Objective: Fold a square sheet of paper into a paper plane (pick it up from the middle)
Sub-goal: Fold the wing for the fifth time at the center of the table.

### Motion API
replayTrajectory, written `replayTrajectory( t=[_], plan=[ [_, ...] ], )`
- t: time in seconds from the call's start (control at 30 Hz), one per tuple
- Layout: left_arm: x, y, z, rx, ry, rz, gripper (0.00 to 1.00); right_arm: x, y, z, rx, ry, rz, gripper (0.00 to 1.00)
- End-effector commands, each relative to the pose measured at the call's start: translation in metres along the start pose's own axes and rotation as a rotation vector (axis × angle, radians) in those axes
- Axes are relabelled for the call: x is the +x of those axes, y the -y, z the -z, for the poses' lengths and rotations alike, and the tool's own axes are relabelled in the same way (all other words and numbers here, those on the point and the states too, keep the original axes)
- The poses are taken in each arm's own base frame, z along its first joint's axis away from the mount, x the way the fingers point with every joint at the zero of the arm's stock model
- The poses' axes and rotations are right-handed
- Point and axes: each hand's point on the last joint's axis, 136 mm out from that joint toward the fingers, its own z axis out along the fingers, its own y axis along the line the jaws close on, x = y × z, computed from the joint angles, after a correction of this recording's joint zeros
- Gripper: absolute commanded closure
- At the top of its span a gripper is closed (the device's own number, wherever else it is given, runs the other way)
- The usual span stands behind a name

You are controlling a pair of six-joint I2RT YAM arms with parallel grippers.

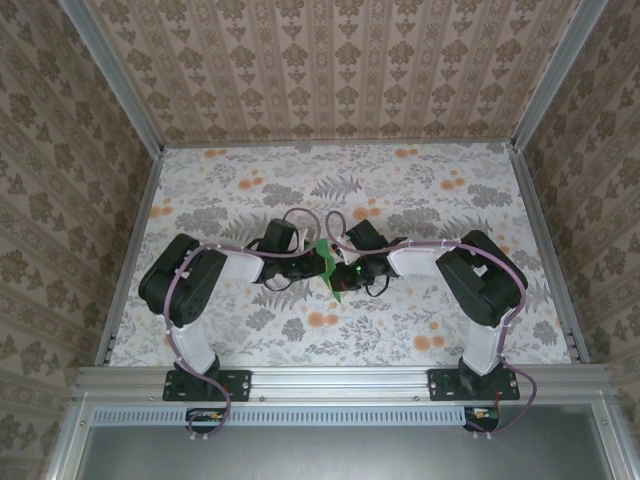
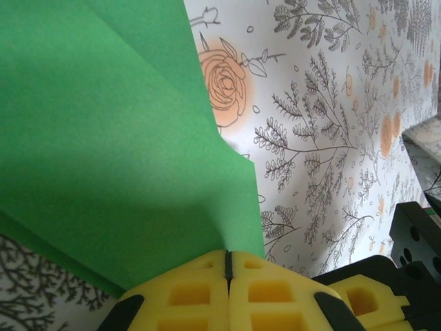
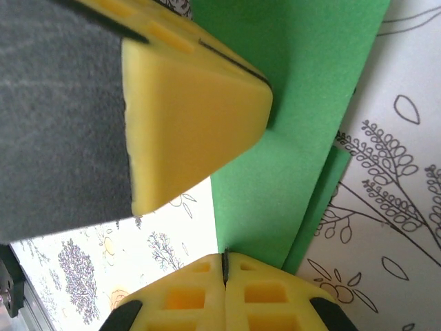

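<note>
The square sheet of paper is bright green and folded into overlapping layers, lying between the two arms on the middle of the table. My left gripper comes in from the left. In its wrist view it is shut on the lower edge of the paper. My right gripper comes in from the right and is shut on another edge of the paper. The left gripper's yellow fingers pinch the paper just above it. One yellow finger of the right gripper sits at the lower right.
The floral tablecloth covers the table. Patterned walls and metal frame rails close in the back and both sides. Both arms' elbows stand out towards the side rails.
</note>
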Motion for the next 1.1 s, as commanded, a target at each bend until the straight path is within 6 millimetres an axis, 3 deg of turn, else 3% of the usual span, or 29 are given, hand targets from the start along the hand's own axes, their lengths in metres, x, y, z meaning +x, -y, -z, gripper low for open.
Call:
replayTrajectory(
  t=[0.0,0.47,0.67,0.87,1.07],
  plan=[
    [-0.022,-0.053,0.008,-0.156,0.061,0.046,0.94,0.081,0.054,-0.006,0.174,-0.238,-0.119,1.00],
    [-0.075,-0.123,0.037,-0.221,0.147,0.141,0.95,0.089,0.059,-0.006,0.186,-0.252,-0.139,1.00],
    [-0.091,-0.143,0.048,-0.225,0.178,0.181,0.95,0.090,0.060,-0.006,0.187,-0.253,-0.147,1.00],
    [-0.111,-0.142,0.063,-0.221,0.189,0.169,0.95,0.080,0.052,-0.005,0.165,-0.221,-0.148,1.00],
    [-0.124,-0.118,0.085,-0.224,0.217,0.140,0.91,0.037,0.017,0.003,0.091,-0.093,-0.138,1.00]
  ],
)
